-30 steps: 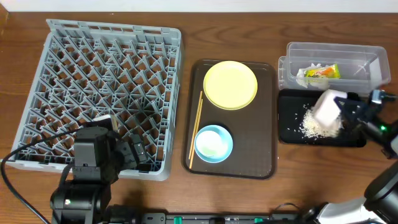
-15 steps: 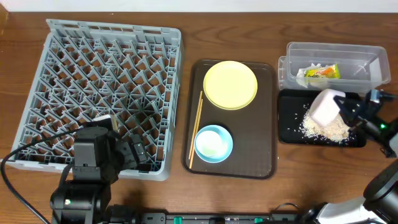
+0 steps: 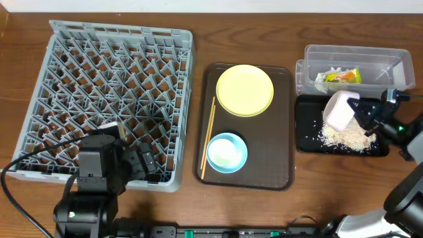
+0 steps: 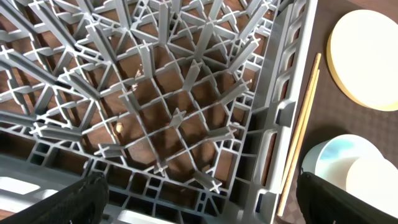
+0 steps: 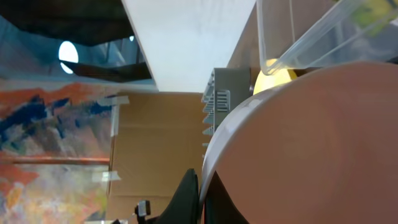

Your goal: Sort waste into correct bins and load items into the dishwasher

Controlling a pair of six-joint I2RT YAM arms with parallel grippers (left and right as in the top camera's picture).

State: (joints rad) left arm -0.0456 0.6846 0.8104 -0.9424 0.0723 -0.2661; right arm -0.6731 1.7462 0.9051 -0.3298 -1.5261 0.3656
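Right hand (image 3: 357, 111) pinches white bowl (image 3: 337, 112) at its rim, tilted over black tray (image 3: 305, 141). Bowl looks light, rigid, slick, so the rim hold may slip. Left hand (image 4: 202, 190) wide, empty.

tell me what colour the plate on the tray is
Yellow. The plate shows best in the overhead view.

Place: a robotics lab bench staged as a dish-clearing station.
Surface: a bare wooden table (image 3: 251, 39) under the brown serving tray (image 3: 284, 165).
Machines: one black robot arm (image 3: 99, 168) left of the tray, and a second arm (image 3: 404, 135) right of it.
Kitchen props: a grey dish rack (image 3: 112, 99) left of the tray; a clear tub (image 3: 390, 56) and a black tray (image 3: 307, 112) right of it.
Fittings: a mounting rail (image 3: 198, 233) with green parts runs in front of the tray.
Backdrop: far left of the tray, past the rack, stand a cardboard sheet (image 5: 155, 143), a brightly painted panel (image 5: 56, 127) and a white board (image 5: 186, 37).
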